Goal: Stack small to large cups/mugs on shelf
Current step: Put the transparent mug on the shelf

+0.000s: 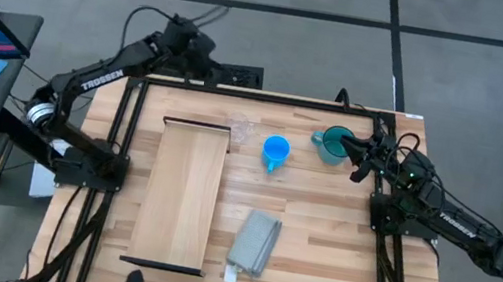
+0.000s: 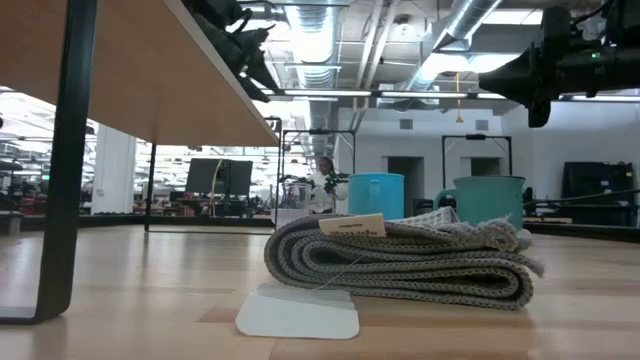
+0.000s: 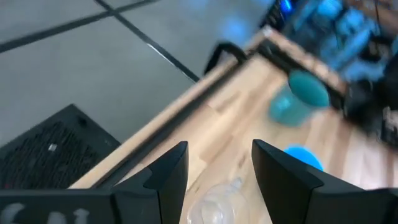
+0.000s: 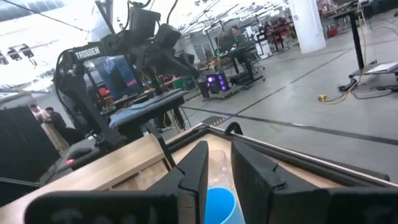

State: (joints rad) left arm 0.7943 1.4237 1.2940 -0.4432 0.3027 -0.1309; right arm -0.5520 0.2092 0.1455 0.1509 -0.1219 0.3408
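The clear cup (image 1: pixel 246 132) is sitting near the table's far edge, just off the shelf's (image 1: pixel 184 194) far right corner, and the left gripper (image 3: pixel 214 168) is hanging above it with fingers spread and nothing between them, the cup lying just ahead of and below the gap. The right gripper (image 4: pixel 217 165) is hovering beside the teal mug (image 1: pixel 334 145), fingers parted a little and holding nothing (that arm is plainly nearer the mugs). The blue mug (image 1: pixel 275 151) is standing between the cup and the teal mug, so the left arm is likely the one placed to take the smallest vessel.
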